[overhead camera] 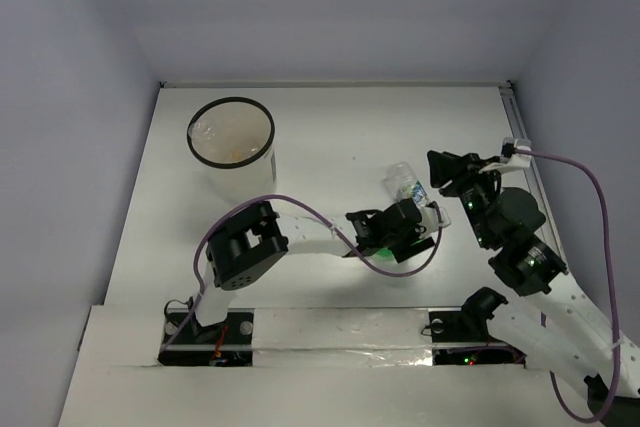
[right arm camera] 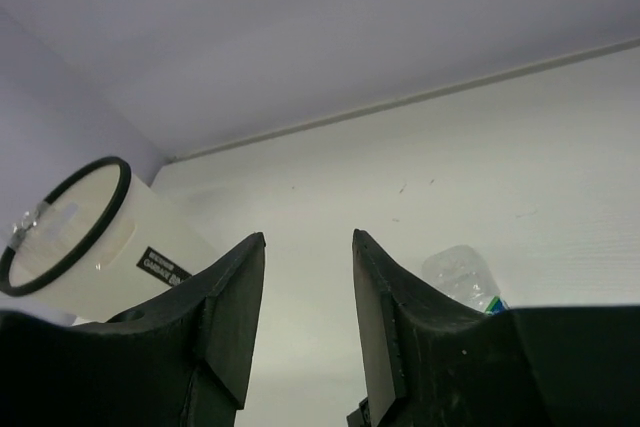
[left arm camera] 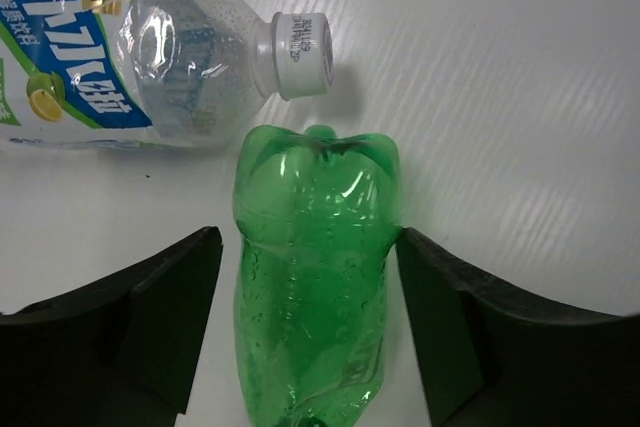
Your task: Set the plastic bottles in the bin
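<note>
A green plastic bottle (left arm camera: 315, 277) lies on the white table between the fingers of my left gripper (left arm camera: 310, 237), which is open. The right finger (left arm camera: 440, 317) touches the bottle's side, and a thin strip of table shows at the left finger (left arm camera: 170, 317). A clear bottle with a blue-and-white label (left arm camera: 150, 57) and a white cap lies just beyond it, almost touching. The top view shows the clear bottle (overhead camera: 404, 184) just beyond my left gripper (overhead camera: 412, 219), and the green one is hidden under that gripper. My right gripper (right arm camera: 308, 237) is open and empty, raised to the right of the clear bottle (right arm camera: 460, 272).
The white bin with its black rim (overhead camera: 232, 100) stands at the far left of the table, and something clear with an orange speck lies inside. In the right wrist view the bin (right arm camera: 90, 257) is at the left. Walls close the table on three sides.
</note>
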`<state>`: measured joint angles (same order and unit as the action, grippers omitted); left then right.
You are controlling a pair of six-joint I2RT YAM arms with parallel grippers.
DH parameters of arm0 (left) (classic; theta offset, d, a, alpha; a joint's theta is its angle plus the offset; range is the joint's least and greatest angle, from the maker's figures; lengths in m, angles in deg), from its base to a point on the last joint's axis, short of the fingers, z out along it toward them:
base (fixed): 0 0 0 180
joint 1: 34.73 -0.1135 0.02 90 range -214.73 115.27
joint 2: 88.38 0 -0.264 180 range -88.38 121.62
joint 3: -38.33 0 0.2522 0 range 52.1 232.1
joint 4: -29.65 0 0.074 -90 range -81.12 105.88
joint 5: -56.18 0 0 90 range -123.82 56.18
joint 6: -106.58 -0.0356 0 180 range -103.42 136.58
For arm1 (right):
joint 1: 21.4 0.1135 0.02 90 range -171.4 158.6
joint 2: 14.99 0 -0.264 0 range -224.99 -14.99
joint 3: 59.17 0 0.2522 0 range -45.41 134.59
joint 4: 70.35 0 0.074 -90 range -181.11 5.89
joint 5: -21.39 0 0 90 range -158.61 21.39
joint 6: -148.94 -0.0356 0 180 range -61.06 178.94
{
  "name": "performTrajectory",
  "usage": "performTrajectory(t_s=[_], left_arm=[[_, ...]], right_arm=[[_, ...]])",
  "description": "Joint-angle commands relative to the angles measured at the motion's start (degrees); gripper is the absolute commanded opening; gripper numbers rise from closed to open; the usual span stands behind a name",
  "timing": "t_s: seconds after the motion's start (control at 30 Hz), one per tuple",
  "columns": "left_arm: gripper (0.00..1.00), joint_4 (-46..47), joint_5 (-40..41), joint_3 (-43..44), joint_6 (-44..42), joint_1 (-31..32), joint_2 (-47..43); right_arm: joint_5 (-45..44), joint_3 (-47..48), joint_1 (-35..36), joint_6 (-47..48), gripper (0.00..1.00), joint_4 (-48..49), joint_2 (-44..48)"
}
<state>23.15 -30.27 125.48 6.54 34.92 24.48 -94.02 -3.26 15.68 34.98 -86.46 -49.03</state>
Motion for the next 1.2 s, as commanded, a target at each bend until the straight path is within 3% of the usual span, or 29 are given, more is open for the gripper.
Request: performTrajectory(t_s=[0.0, 0.2, 0.37, 0.53, 0.63, 0.77, 0.93, 1.17], left_arm=[[0.61, 4.2, 2.7, -0.9, -0.3, 0.0, -0.7], [0.37, 7.2, 4.8, -4.9, 1.3, 0.0, -5.7], [0.36, 12.1, 7.0, -13.1, 4.3, 0.0, -17.6], [0.36, 16.2, 7.3, -22.4, 9.8, 0.0, -30.2], [0.37, 17.8, 8.0, -29.0, 13.1, 0.0, -39.1], [0.37, 17.4, 10.8, -31.8, 15.5, -2.1, -50.4], [0.36, 16.8, 11.5, -32.1, 18.6, -8.4, -58.4], [0.36, 17.7, 9.8, -30.8, 23.3, -18.4, -67.3]], right_arm=[[4.1, 0.7, -0.3, 1.1, 0.47, -0.6, -1.6], [3.0, 2.0, -0.3, 1.7, 0.54, -2.5, -4.3], [0.5, 5.5, -1.8, 2.3, 0.63, -5.9, -14.6], [11.1, 8.9, -10.6, 2.7, 0.67, -3.0, -20.6], [15.0, 14.3, -13.9, 5.8, 0.76, -6.8, -30.0], [16.5, 19.4, -15.8, 10.1, 0.91, -12.0, -41.9], [19.7, 24.4, -17.3, 13.0, 0.96, -16.8, -52.9], [21.0, 26.1, -17.3, 13.7, 0.97, -23.0, -59.7]])
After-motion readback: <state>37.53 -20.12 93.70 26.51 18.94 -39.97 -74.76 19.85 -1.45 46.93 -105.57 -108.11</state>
